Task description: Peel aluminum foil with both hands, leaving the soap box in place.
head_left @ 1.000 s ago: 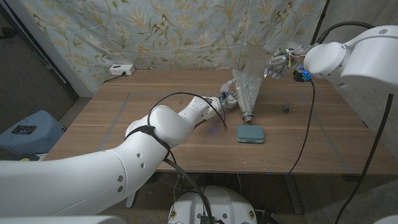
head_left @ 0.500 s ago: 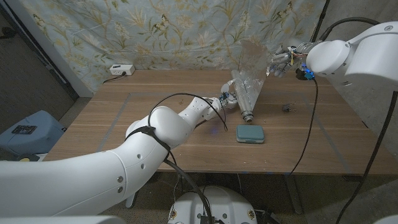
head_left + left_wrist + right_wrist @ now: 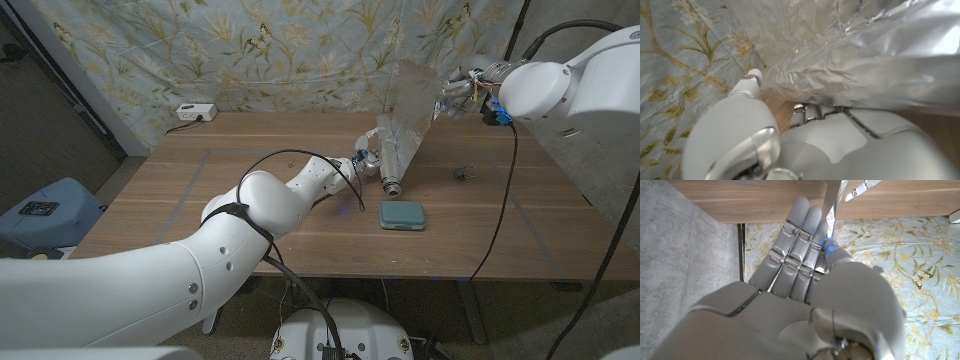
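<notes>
foil: we see the aluminum foil sheet [image 3: 402,115] pulled up off the wooden table [image 3: 200,200], stretched from the roll end [image 3: 392,182] near table centre up to the raised right hand. Crinkled, tilted, upper edge above the table's far side against the floral curtain [image 3: 250,50].

foil, close up: in the left wrist view the foil [image 3: 865,55] is a wrinkled silver sheet just past the left hand's fingers [image 3: 812,112].

right hand: right hand [image 3: 455,95] is up in the air over the far right of the table, at the foil's top corner. In the right wrist view the fingers [image 3: 800,245] are pressed together and extended, with a thin foil edge [image 3: 831,200] between them and the thumb. We read that as pinching the foil.

left hand: left hand [image 3: 365,160] is low at the table, at the foil's lower left edge beside the roll. In the left wrist view its fingers reach under the sheet and the thumb [image 3: 751,82] stands alongside it. We cannot tell if it is actually gripping the foil or just touching it.

soap box: teal soap box [image 3: 402,214] lies flat on the table, near the front of the roll end, apart from the foil and both hands.

other: small dark object [image 3: 462,173] on the table right of the roll, too small to identify. White power strip [image 3: 195,112] at the far left table edge.
</notes>
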`<state>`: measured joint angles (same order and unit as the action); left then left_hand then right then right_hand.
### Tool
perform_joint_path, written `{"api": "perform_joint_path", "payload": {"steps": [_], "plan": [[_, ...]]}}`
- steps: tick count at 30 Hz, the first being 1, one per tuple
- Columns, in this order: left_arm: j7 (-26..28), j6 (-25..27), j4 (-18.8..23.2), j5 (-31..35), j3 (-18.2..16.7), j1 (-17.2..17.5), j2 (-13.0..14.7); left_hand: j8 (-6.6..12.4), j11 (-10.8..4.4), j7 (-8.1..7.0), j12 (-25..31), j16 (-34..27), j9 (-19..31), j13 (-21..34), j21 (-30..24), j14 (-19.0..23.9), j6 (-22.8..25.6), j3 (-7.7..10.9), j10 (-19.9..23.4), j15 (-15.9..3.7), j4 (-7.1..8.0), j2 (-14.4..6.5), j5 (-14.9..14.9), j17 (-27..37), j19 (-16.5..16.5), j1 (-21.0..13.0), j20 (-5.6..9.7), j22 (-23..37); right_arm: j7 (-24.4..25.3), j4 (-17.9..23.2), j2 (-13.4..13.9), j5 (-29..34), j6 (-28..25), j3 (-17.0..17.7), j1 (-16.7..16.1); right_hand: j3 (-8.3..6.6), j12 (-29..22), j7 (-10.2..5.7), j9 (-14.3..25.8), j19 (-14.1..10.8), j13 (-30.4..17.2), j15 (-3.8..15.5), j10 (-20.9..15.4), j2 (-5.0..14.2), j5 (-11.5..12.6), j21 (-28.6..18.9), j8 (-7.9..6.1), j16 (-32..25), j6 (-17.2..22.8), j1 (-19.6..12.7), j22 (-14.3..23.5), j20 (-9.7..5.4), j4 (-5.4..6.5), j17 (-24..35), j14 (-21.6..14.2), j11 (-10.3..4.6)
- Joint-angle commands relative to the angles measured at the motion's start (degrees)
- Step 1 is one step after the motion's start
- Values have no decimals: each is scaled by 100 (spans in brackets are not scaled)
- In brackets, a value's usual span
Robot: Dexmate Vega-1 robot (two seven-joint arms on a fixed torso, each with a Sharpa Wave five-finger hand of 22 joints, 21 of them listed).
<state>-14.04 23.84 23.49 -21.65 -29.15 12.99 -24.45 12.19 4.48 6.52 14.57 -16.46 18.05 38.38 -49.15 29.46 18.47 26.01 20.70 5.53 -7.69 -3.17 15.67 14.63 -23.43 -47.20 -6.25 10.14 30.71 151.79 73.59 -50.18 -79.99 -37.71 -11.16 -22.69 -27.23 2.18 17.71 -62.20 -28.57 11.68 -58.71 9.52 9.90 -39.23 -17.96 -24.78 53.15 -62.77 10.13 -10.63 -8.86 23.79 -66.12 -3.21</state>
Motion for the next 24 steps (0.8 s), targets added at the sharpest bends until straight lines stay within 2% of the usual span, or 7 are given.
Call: {"api": "perform_joint_path", "payload": {"steps": [1,5,8,10,15,24], "plan": [[-370,362,0,684,-667,-127,62,82,-22,-8,68,-20,18,12,17,88,158,52,156,-16,-66,-87,-5,6,-78,-61,-18,17,580,9,108,-532,0,-64,143,-26,-1,85,21,-24,-11,69,-16,-4,39,-48,-6,6,121,-67,16,-27,-2,27,-138,-9],[-765,726,0,1329,-1202,-269,99,102,-47,-15,105,-37,19,15,6,143,206,70,250,-49,-78,-101,-9,2,-135,-72,-5,18,508,16,112,-404,0,30,34,-28,0,75,26,-24,-9,71,-29,-7,40,-59,2,17,122,-67,16,-26,-1,31,-137,-1],[-1033,925,0,1583,-1287,-338,166,129,-55,-24,121,-51,20,18,-3,189,276,91,293,-91,-92,-118,-9,-2,-182,-91,30,19,421,21,114,-286,0,138,-82,-30,2,79,28,-25,-11,73,-28,-6,41,-64,6,23,122,-69,15,-26,-2,31,-137,-7],[-1174,1035,0,1626,-1259,-360,224,146,-60,-30,133,-57,21,20,-1,211,319,102,327,-95,-97,-129,-10,-4,-186,-99,36,19,382,15,111,-218,0,229,-181,-29,2,82,30,-23,-9,68,-34,-7,40,-67,9,26,119,-65,15,-25,1,31,-137,-2],[-1514,1331,0,1567,-932,-394,435,204,-125,-33,201,-102,28,29,-17,330,469,133,504,-150,-117,-157,-13,-6,-267,-128,46,21,128,15,56,120,0,504,-500,-30,5,78,34,-17,-20,67,-23,-6,40,-77,19,31,118,-63,15,-27,4,38,-144,-8],[-1757,1480,0,1265,-475,-369,627,201,-122,-28,195,-91,35,37,-2,313,468,148,496,-141,-122,-163,-16,-9,-256,-132,63,22,-413,56,-49,786,0,801,-885,-33,11,69,37,-7,-26,70,-20,-7,41,-91,31,38,129,-68,14,-24,2,50,-154,-8]]}}
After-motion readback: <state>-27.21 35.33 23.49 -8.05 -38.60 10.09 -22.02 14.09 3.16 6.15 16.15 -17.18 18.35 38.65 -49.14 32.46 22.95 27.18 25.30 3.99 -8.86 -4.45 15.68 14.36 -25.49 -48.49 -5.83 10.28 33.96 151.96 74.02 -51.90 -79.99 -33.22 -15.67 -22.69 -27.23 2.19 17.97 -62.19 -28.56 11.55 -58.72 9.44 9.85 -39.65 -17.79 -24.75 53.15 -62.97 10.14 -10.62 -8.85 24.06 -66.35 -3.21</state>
